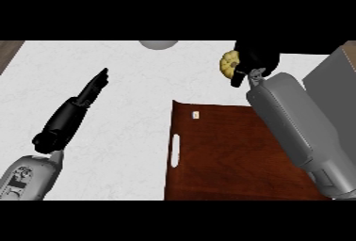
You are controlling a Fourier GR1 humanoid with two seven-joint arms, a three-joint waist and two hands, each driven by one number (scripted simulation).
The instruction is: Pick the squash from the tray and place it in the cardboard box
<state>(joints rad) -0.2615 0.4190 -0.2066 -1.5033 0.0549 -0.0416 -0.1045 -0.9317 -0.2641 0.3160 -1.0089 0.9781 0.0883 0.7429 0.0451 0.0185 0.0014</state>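
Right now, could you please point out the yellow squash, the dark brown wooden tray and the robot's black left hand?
yellow squash (pixel 227 64), head view, on its visible left side beside the right hand.
dark brown wooden tray (pixel 230 155), head view, on its bare surface.
black left hand (pixel 94 88), head view, on its straight fingers.

The counter (pixel 132 117) is white with faint grey marbling. The tray (pixel 230 155) is dark reddish-brown wood grain with a small pale label and a white handle slot. The squash (pixel 229 64) is yellow with ribbed darker lines. Both hands, left (pixel 94 89) and right (pixel 256 57), are black; the forearms are grey. The box (pixel 334 75) is grey.
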